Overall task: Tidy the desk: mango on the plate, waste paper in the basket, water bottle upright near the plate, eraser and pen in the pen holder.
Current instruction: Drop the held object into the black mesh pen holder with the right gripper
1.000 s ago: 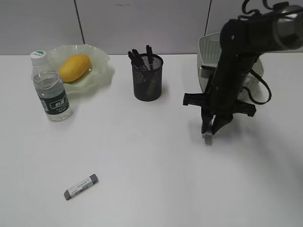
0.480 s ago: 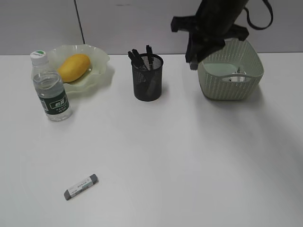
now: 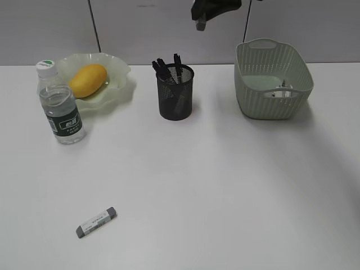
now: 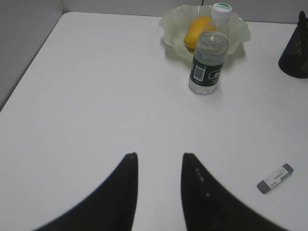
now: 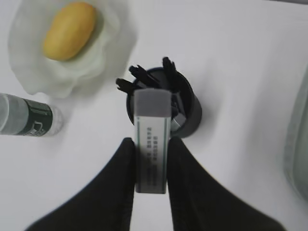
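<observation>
We hold one eraser (image 5: 153,144) tight in our right gripper (image 5: 152,159) high above the pen holder (image 3: 175,91) to drop it in, while our left gripper (image 4: 159,166) waits part open and empty

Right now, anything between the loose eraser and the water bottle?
No. In the exterior view the desk is bare between the eraser and the upright water bottle; the left wrist view agrees.
</observation>
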`<action>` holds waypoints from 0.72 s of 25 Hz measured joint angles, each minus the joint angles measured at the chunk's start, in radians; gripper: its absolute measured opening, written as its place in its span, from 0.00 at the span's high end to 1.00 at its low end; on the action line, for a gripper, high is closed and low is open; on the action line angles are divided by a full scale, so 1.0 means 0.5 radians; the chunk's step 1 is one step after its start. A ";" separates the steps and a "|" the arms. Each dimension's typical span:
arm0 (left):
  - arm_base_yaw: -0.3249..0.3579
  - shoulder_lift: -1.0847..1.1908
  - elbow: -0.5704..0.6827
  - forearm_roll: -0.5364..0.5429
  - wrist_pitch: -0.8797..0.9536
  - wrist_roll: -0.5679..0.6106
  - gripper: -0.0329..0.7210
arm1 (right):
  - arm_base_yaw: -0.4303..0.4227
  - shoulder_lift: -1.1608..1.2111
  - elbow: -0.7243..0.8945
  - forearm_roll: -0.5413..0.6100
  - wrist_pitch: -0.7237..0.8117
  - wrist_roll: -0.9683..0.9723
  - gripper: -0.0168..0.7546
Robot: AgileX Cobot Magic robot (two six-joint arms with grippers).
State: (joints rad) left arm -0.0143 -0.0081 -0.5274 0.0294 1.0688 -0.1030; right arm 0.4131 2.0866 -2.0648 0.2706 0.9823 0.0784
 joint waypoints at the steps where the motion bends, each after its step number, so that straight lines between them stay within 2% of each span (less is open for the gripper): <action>1: 0.000 0.000 0.000 0.000 0.000 0.000 0.64 | 0.008 0.023 -0.002 0.025 -0.056 -0.041 0.75; 8: 0.000 0.000 0.000 0.000 0.000 0.000 0.64 | 0.059 0.227 -0.002 0.081 -0.291 -0.232 0.75; 18: 0.000 0.000 0.000 0.000 0.000 0.000 0.64 | 0.061 0.367 -0.004 0.079 -0.534 -0.278 0.75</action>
State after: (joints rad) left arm -0.0143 -0.0081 -0.5274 0.0294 1.0688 -0.1030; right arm 0.4433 2.2700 -2.0668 0.3102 0.7154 -0.0606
